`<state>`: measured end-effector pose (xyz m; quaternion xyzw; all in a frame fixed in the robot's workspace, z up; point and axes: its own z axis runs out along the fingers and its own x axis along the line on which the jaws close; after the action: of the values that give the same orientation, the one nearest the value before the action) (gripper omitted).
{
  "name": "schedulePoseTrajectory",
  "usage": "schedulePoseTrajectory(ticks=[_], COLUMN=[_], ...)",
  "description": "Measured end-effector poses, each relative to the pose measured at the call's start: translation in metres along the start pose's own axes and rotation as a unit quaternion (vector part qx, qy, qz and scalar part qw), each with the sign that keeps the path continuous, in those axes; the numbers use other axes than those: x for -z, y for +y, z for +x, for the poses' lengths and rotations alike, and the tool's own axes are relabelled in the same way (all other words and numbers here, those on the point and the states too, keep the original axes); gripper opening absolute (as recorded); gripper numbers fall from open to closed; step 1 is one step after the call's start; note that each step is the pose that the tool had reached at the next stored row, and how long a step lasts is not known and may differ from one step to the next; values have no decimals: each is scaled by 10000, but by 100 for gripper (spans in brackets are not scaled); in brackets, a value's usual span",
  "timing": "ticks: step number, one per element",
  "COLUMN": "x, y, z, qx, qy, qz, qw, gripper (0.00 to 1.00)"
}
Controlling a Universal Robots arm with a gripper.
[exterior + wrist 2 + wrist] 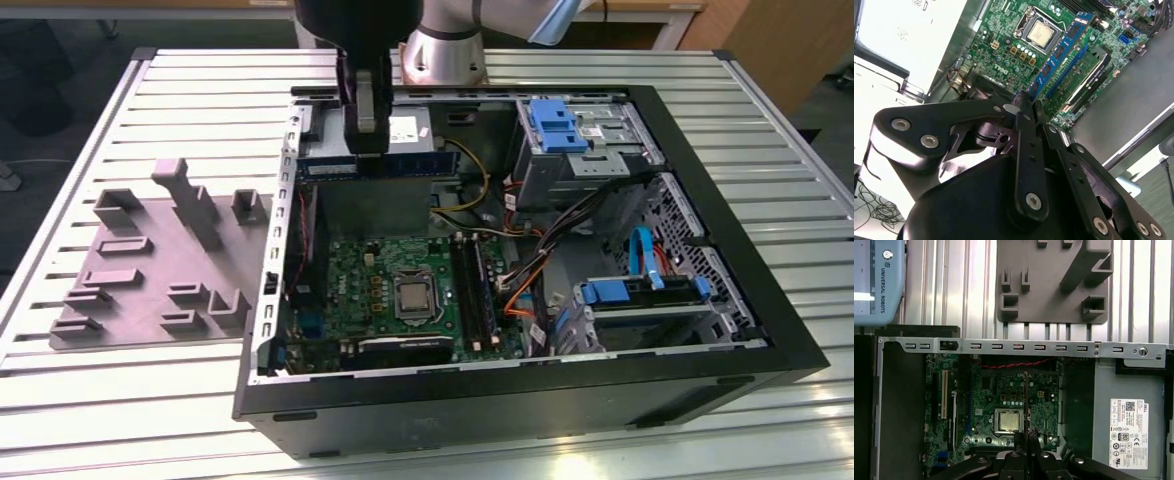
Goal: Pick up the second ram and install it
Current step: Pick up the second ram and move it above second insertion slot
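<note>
The pincer point(368, 148) is clamped shut on the second ram point(407, 166), gripping it about mid-length, evidently so that both ends balance. The strip hangs level above the open computer case point(534, 395), at the grey power-supply box point(408, 128) end (apart from the motherboard point(387, 275) and not seated). In the second wrist view its chip face runs out from the fingertips point(1026, 116), long edge down, as a slot would require.

Your inventory, one arm:
- Silver-grey jointed robot arm point(441, 45): enters at the top of the exterior view, wrist turned straight down.
- Black two-finger gripper point(363, 148): hangs vertical. In both wrist views point(1021, 100) point(1027, 436) you see its fingers point(1029, 130) pressed together, pinching the long thin blue-green circuit strip point(407, 165).
</note>
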<state>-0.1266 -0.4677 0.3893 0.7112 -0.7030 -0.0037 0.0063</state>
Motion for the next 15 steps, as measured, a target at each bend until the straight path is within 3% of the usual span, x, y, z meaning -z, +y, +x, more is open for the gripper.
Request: schedulePoseTrajectory(ticks=[9,15], x=[0,2], y=[-7,-116], z=[0,1], qx=[1,1], qy=[0,-7], qz=[0,0], qw=[10000,10000], gripper=[14,14])
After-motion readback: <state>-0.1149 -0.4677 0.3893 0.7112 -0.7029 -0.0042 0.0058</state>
